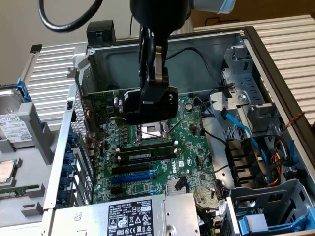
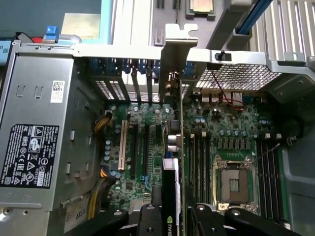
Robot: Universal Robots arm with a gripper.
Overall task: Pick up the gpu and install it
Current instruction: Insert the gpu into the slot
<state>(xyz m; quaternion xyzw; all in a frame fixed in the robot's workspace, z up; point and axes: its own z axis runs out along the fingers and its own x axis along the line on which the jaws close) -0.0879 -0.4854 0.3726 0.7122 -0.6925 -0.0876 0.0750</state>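
My gripper (image 1: 150, 96) hangs inside the open computer case, shut on the gpu (image 1: 147, 107). The card's black shroud faces the exterior camera, and its green board (image 1: 106, 101) sticks out toward the exterior view's left. It hovers above the large green motherboard (image 1: 192, 147), over the area between the expansion slots and the memory slots. In the wrist view the gpu (image 2: 171, 191) appears edge-on between my fingers (image 2: 147, 223), its silver bracket (image 2: 175, 49) reaching the row of rear slot openings. The expansion slots (image 1: 130, 176) lie below the card, apart from it.
A silver power supply (image 1: 128, 216) with a black label sits at the case's near edge. Drive cages (image 1: 266, 206) and blue and black cables (image 1: 241, 128) crowd the exterior view's right. Case walls (image 1: 123, 59) ring the board. Loose parts (image 1: 10, 128) lie outside at the left.
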